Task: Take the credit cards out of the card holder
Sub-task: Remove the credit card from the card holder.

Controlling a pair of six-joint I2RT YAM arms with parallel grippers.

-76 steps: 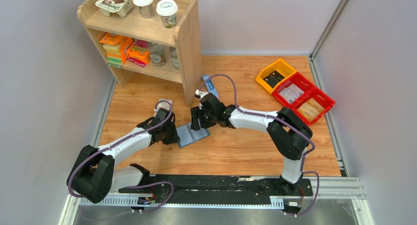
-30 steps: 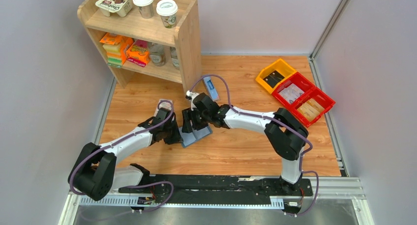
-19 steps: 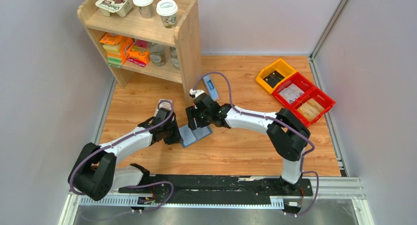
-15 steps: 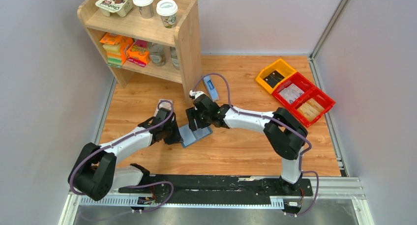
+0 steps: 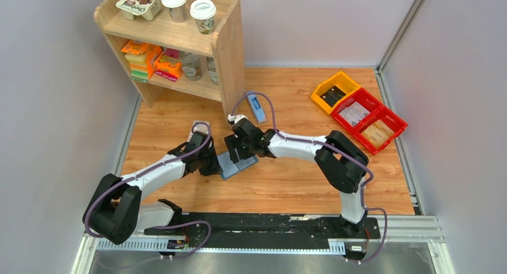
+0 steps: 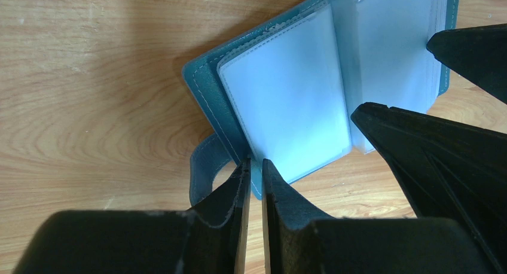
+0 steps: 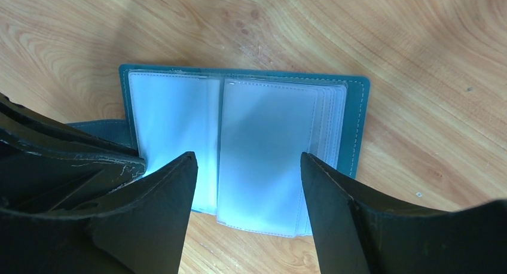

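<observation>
- Find holder (image 5: 238, 165) lying open on table (image 5: 287, 184), near shelf (image 5: 230, 40), just in front of its right post.
- Treat as light and limp: soft teal cover, with a thin stack of clear sleeves (image 7: 266, 154) bound in at the spine. Expect it to slide on the wood, or lift whole, if pulled without an anchor.
- Expect slick, floppy sleeves. No card outline legible inside them, so cannot tell which pocket is loaded.
- Judge best hold points as follows: cover edge beside tab (image 6: 206, 169) for anchoring, and the exposed edge of a card at a sleeve mouth for extraction. Avoid pinching a whole sleeve, which risks dragging the stack.
- Note left gripper (image 6: 254, 166) pressed together on the cover edge, right beside tab, pinning holder down.
- Note right gripper (image 7: 248, 160) spread wide, straddling the sleeves from above and holding nothing. Contact with sleeves cannot be told.
- Use top view for layout: both grippers meeting over holder in front of shelf, with sleeves partly in view and pinch hidden under the wrists.
- Use left wrist view for the pinch and tab.
- Use right wrist view for the full open spread, the stitched cover border and the fanned sleeve edges along one side. Shows little of tab.
</observation>
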